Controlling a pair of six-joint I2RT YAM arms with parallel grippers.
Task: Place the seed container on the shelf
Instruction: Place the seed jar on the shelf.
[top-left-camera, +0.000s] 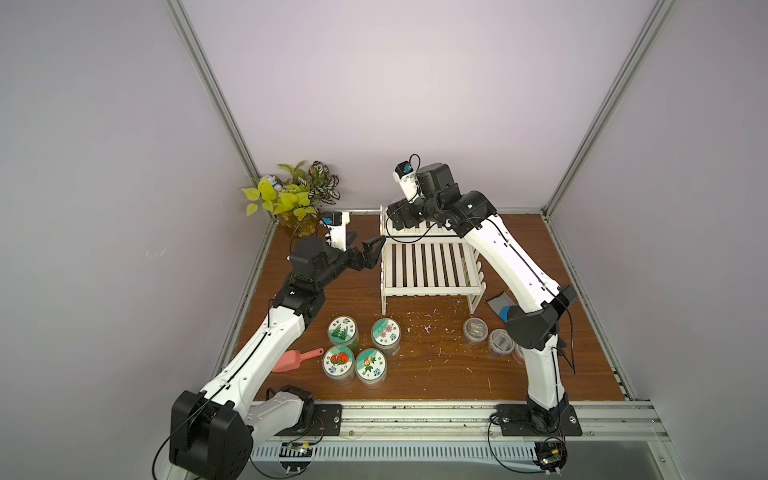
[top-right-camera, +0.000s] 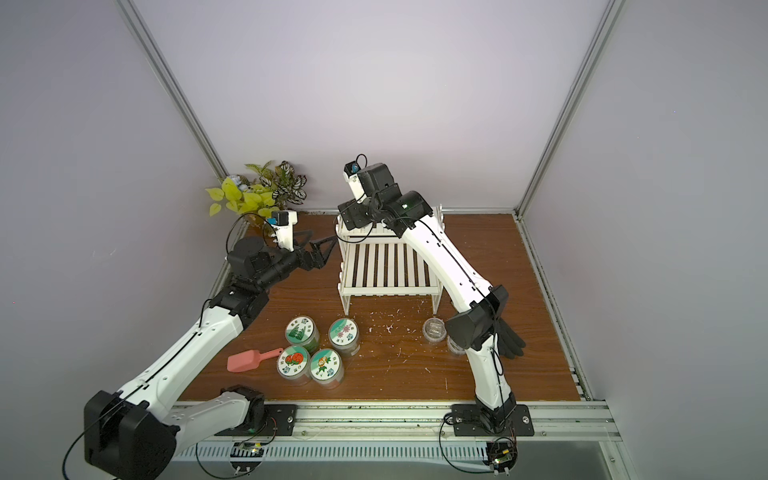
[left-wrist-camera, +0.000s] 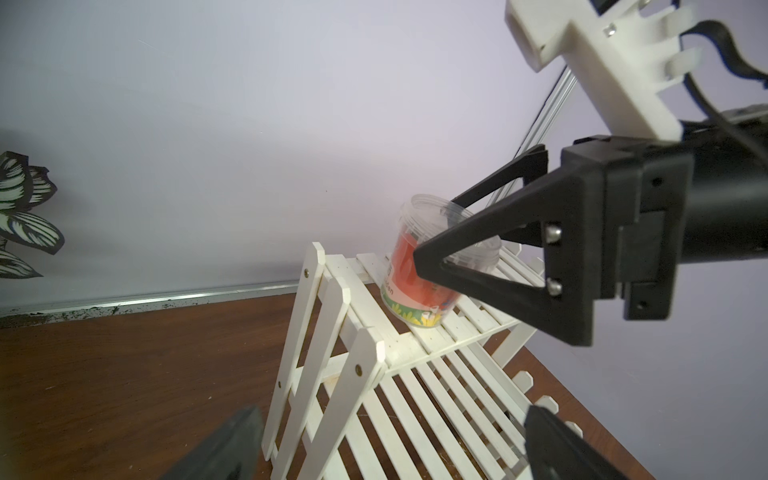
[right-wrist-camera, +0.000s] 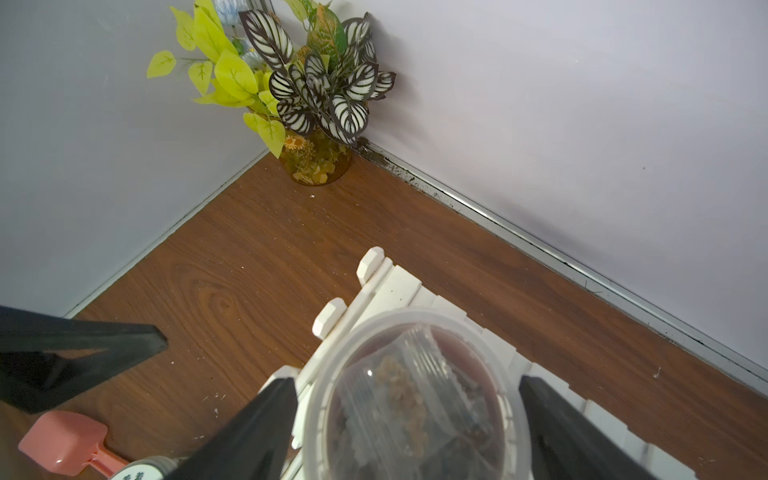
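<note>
Seed container (left-wrist-camera: 401, 270) on shelf (left-wrist-camera: 415, 345), upper tier, near its end.
Flanked by right gripper (right-wrist-camera: 406, 382), grip unclear; may tip off if snagged.

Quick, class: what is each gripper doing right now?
Left gripper: open, empty.
Right gripper: jaws open around the seed container, atop the shelf.

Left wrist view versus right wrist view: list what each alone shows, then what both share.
Left wrist only: the red label on the container and the lower tier of the shelf. Right wrist only: the seed bag inside the container and the pink scoop. Both: the container on the shelf's top tier, the right gripper straddling it, the plant and the open left gripper.
</note>
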